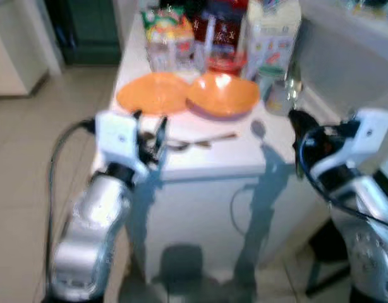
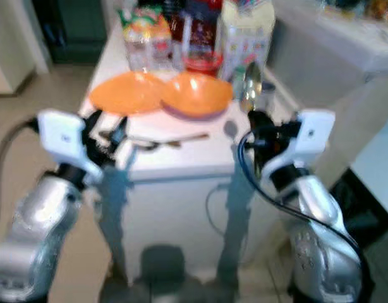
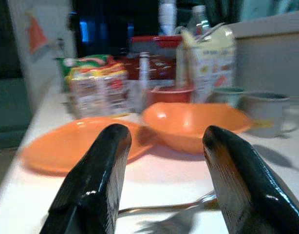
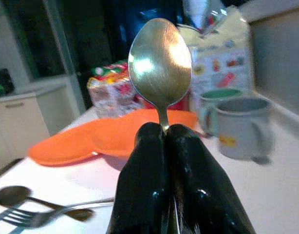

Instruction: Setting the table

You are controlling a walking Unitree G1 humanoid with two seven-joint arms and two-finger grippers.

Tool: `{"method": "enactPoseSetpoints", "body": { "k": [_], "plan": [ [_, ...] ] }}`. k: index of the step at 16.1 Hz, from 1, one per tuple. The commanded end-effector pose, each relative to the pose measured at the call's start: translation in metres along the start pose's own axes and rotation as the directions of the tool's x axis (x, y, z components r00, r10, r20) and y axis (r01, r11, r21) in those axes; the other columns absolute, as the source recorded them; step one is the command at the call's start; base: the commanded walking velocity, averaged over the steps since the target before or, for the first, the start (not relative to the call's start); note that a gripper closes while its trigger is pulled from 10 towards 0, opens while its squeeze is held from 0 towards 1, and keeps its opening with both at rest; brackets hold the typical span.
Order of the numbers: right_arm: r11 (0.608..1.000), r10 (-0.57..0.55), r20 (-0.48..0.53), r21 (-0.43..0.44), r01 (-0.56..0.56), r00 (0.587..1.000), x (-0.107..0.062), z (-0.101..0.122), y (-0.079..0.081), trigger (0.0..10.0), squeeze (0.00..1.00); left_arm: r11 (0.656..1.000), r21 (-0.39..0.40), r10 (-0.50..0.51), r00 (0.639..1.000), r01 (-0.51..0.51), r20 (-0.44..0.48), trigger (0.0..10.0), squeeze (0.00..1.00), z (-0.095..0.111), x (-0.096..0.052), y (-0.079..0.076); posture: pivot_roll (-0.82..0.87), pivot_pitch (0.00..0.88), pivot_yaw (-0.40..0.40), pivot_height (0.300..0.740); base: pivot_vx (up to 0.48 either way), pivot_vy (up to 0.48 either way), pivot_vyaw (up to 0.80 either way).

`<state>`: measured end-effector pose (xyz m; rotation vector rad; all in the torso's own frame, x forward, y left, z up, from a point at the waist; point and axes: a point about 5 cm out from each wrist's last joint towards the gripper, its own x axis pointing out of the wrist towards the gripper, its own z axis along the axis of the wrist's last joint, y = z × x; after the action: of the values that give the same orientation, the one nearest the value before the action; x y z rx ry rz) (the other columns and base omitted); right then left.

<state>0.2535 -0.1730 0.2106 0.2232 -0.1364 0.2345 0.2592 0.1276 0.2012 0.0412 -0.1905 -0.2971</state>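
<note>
Setting: White table [image 1: 206, 165] in a tiled kitchen, laid with an orange plate [image 1: 151, 93] and an orange bowl [image 1: 224, 95]; packets and a carton [image 1: 271, 35] are crowded at the far end.
Right gripper [image 4: 166, 141]: Fingers pressed together on the handle of a spoon [image 4: 159, 63], which is held upright above the table's right edge, its bowl uppermost.
Left gripper [image 3: 161, 146]: Fingers spread wide with nothing between them, poised at the near left edge, pointing level above a fork [image 1: 206, 141] and a second, dark spoon [image 4: 13, 195] lying in front of the plate.
Mugs: Grey mug [image 4: 242, 127] and a green-rimmed one [image 4: 215, 105] are seen just beside the bowl.
Risk: The thin handle is pinched just below the spoon's bowl, so the spoon could be twisted or dropped if swung; the mugs could be knocked when it is set down.
Unclear: Head views are blurred; labels are unreadable, and the handle is hidden between the fingers.
</note>
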Motion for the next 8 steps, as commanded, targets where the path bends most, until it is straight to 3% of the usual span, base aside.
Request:
{"method": "enactPoseSetpoints", "body": {
  "k": [1, 4, 5, 8],
  "plan": [
    [0.999, 0.025, 0.012, -0.026, -0.025, 1.000, 0.003, 0.003, 0.004, 10.0, 0.00, 1.000, 0.008, 0.018, 1.000, -0.018, 0.018, 10.0, 0.00, 0.004, 0.001, 0.005, 0.04, 0.000, -0.040, 0.740, 0.000, 0.000, -0.80],
    [0.997, 0.067, -0.021, -0.043, -0.068, 0.998, 0.005, 0.001, 0.007, 10.0, 0.00, 0.999, 0.020, 0.028, 0.999, -0.028, 0.023, 10.0, 0.00, 0.006, -0.002, 0.006, 0.05, 0.000, -0.050, 0.740, 0.000, 0.000, -0.67],
    [0.996, 0.079, -0.042, -0.045, -0.081, 0.996, 0.005, -0.001, 0.007, 10.0, 0.00, 0.999, 0.027, 0.035, 0.999, -0.035, 0.025, 10.0, 0.00, 0.007, -0.002, 0.007, 0.05, 0.000, -0.050, 0.740, 0.000, 0.000, 0.00],
    [0.995, 0.087, -0.084, -0.047, -0.091, 0.993, 0.003, -0.011, 0.006, 10.0, 0.00, 0.998, 0.056, 0.033, 0.999, -0.033, 0.012, 10.0, 0.00, 0.004, -0.002, 0.006, 0.05, 0.000, -0.050, 0.740, 0.000, -0.399, 0.00]
  ]
}}
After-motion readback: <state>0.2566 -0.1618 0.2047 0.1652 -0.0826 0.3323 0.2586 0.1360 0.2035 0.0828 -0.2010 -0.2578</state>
